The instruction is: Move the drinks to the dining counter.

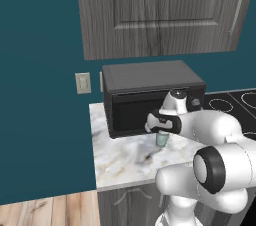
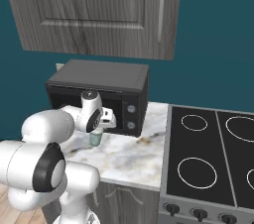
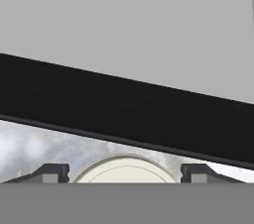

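Your gripper poised over a small pale cup, jaws wide either side of its rim, not touching, cup on the marble worktop just before the black microwave, stovetop alongside.

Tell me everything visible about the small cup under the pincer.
The small cup is pale, looking greenish-translucent from the base views and cream-rimmed from above. It stands upright on the marble worktop just in front of the black microwave. The pincer hangs over it, a fingertip either side of the rim; contact cannot be told.
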